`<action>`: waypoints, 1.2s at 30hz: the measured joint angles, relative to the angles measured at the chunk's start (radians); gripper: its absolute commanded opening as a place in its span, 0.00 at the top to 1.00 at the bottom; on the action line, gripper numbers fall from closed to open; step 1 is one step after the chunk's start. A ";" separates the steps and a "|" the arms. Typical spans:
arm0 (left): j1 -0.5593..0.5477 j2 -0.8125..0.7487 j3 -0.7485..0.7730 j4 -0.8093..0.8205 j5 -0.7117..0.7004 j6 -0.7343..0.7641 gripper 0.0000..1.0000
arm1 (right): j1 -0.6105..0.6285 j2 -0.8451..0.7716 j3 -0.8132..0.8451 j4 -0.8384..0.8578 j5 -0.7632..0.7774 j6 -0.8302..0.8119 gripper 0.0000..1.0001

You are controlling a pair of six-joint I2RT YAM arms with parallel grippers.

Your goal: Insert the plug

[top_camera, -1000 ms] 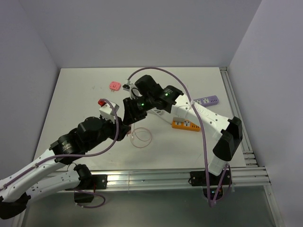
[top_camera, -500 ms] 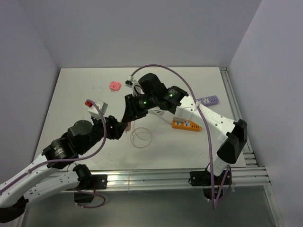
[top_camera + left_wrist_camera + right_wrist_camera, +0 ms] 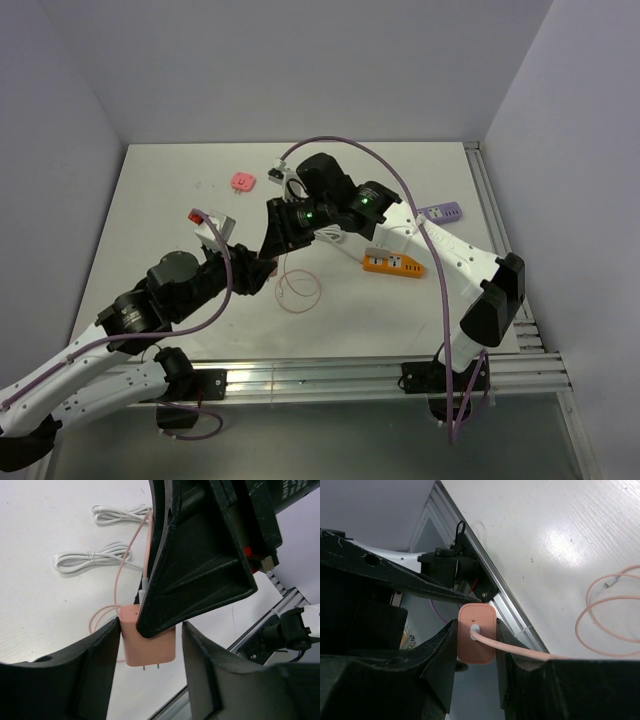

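Right end effector (image 3: 476, 627) clamps the plug (image 3: 476, 650); left end effector (image 3: 150, 642) gapes around it; releasing early, I'd drop it.

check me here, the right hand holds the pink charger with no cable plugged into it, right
Not quite: the right hand holds the pink charger, but a pink cable is plugged into it, as the right wrist view shows.

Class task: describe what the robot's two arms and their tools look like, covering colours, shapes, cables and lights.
Both the left arm and right arm have white links with bulky black joints. A purple cable loops along each. Green lights glow on the right arm's joints. The tool fingers are matte black wedges.
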 measured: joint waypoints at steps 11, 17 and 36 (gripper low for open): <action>-0.001 0.019 0.000 0.000 -0.013 -0.003 0.39 | -0.006 0.000 0.000 0.016 -0.007 0.033 1.00; -0.003 0.023 -0.001 -0.003 -0.022 -0.004 0.49 | -0.006 0.000 0.000 0.027 -0.008 0.044 1.00; -0.010 0.040 -0.003 0.014 -0.037 -0.011 0.55 | -0.006 -0.020 -0.016 0.034 0.035 0.055 1.00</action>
